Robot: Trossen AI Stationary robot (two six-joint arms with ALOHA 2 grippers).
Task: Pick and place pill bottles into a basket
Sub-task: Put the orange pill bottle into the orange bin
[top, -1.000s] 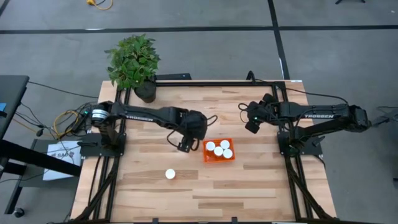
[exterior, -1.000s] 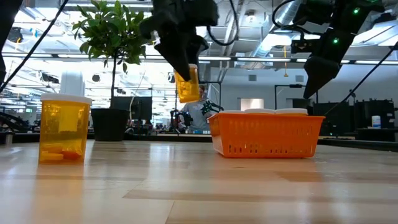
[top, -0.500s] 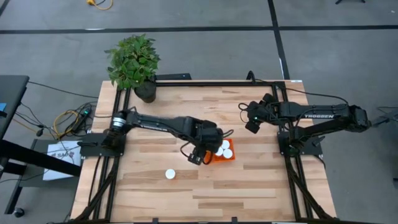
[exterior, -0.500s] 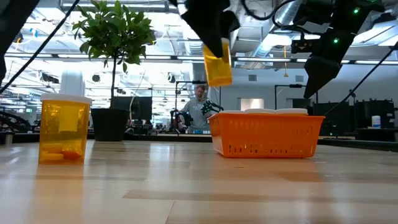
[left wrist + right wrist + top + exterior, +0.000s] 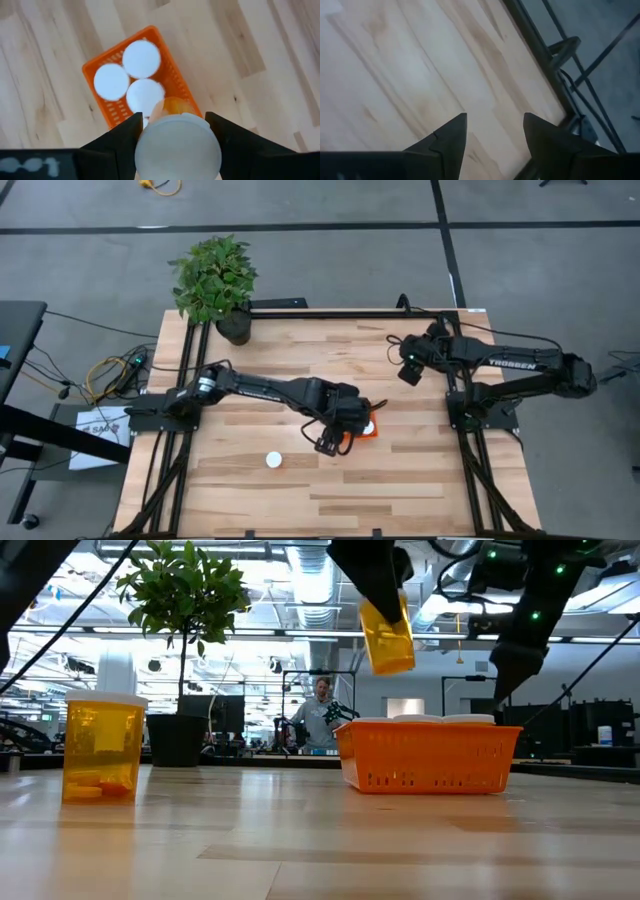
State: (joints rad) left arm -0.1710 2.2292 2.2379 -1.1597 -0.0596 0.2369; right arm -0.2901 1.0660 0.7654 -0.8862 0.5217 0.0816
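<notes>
Over basket (image 5: pixel 107 116): left hand (image 5: pixel 172 132) is gripping bottle (image 5: pixel 387 632), holding it high to clear caps.
Right hand (image 5: pixel 492 132): hanging apart, fingers parted, empty.

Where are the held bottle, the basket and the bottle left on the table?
held bottle (image 5: pixel 388 638): low view, orange body.
basket (image 5: pixel 430 755): low view, perforated front wall.
bottle left on the table (image 5: pixel 273 461): high view, white cap.

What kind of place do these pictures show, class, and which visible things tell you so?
Probably a robotics lab or workshop. Two dark robot arms are mounted on a pale wooden-plank table, cables trail over a grey floor, and the low view shows exposed ceiling ducts and a person among equipment.
</notes>
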